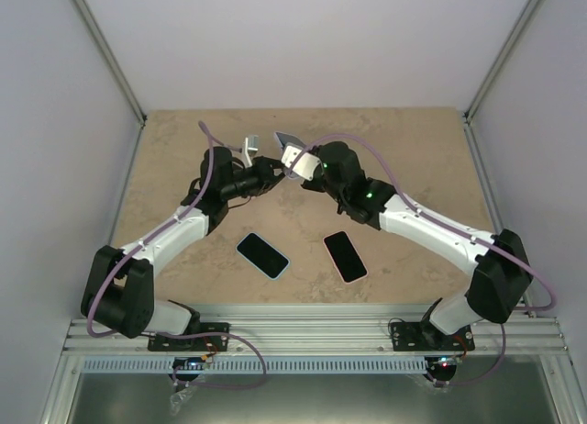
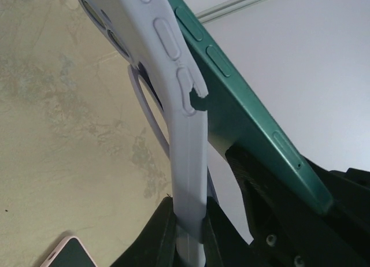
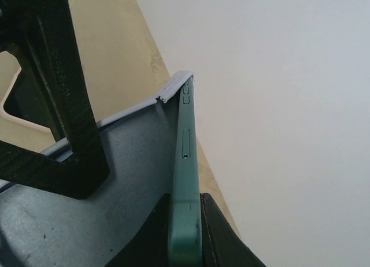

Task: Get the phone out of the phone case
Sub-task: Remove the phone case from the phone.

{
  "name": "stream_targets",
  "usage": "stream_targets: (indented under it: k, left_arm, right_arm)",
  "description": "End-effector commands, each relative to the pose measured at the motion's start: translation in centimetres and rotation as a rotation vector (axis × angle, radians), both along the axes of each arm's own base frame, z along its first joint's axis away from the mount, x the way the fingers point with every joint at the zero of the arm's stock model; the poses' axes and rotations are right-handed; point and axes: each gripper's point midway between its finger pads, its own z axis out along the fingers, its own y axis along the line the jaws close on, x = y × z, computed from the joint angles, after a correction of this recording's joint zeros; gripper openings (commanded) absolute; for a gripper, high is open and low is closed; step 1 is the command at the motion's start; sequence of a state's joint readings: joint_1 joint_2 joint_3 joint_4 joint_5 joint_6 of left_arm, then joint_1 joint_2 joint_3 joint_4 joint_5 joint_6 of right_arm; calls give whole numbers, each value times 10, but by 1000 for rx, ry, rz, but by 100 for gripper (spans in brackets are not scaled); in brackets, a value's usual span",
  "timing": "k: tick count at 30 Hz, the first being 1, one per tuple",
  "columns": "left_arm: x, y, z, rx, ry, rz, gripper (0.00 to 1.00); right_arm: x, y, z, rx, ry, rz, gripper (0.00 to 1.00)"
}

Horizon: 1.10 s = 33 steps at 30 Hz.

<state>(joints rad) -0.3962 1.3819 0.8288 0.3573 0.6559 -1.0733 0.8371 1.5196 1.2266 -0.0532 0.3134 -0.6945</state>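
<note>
A dark green phone [image 3: 185, 163] is partly out of its lavender case [image 2: 186, 134]; the two spread apart in a V and still meet at one end corner [image 3: 180, 85]. Both are held in the air above the back middle of the table. My left gripper [image 2: 189, 212] is shut on the edge of the case. My right gripper [image 3: 185, 206] is shut on the edge of the phone. In the top view, the left gripper [image 1: 269, 165] and the right gripper [image 1: 295, 158] meet almost tip to tip, with the case [image 1: 249, 147] sticking out to the back.
Two other phones lie face up on the beige table [image 1: 413, 149] nearer the arms: one in a light blue case [image 1: 262, 255], one in a pale pink case [image 1: 345, 256]. The pink one also shows in the left wrist view [image 2: 66, 252]. White walls enclose three sides.
</note>
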Motion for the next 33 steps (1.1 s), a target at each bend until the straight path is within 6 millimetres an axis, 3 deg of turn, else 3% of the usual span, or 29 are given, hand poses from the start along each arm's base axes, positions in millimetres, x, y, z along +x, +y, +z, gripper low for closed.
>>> stream_targets:
  k: [1,13,20,23,27,33]
  left_arm:
    - [-6,-4,14,19,-83,-26,0]
    - [10,14,-8,127,-63,73,0]
    - [16,16,-9,165,-85,82,0]
    - [20,16,-9,189,-102,81,0]
    - [34,10,-10,233,-102,61,0]
    - [61,-11,-31,272,-41,-21,0]
  right_arm:
    - [1,-14,64,153,-45,-46,1]
    - [-12,-28,111,248,-35,-33,1]
    - [-10,-49,131,274,-70,-73,1]
    - [-3,-61,125,255,-91,-109,0]
    - [12,-81,101,212,-88,-168,1]
    - [38,-112,68,141,-124,-249,0]
